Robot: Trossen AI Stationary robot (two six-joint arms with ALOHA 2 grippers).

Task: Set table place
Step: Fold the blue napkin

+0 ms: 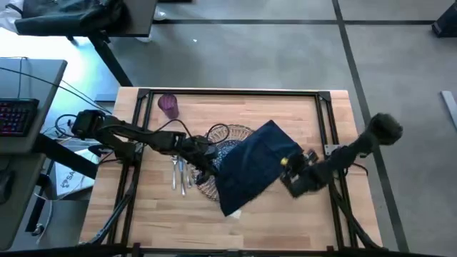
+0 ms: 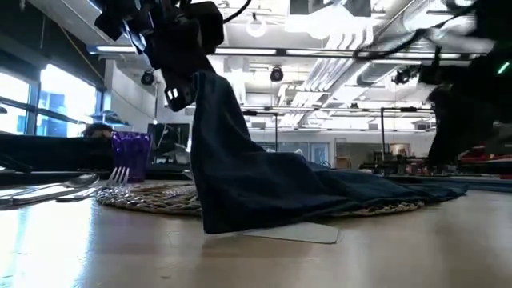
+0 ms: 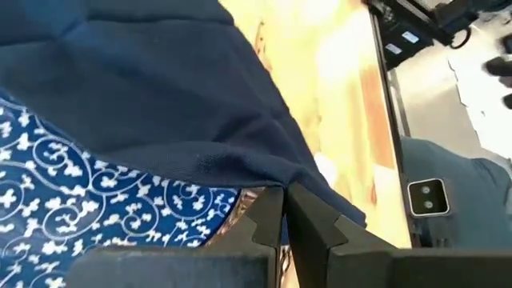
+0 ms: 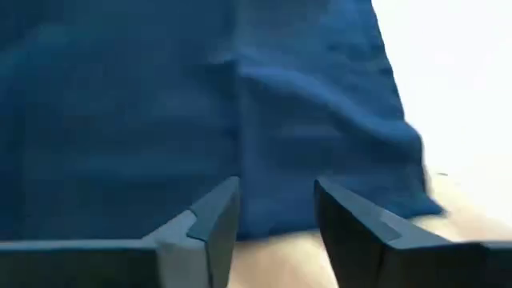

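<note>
One navy napkin (image 1: pixel 253 165) drapes over the one blue-patterned plate (image 3: pixel 96 204) and wicker mat (image 1: pixel 214 187) mid-table. The left gripper (image 3: pixel 282 220) has pinched the cloth's edge tight and holds it up. The right gripper (image 4: pixel 276 210) sits parted and empty at the napkin's other side. Three pieces of cutlery (image 1: pixel 180 173) lie just left of the mat, and one purple cup (image 1: pixel 168 106) stands farther back.

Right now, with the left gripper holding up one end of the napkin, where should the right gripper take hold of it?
Probably the free edge of the napkin lying flat on the table, straight in front of the open right gripper; come in low from the right.
</note>
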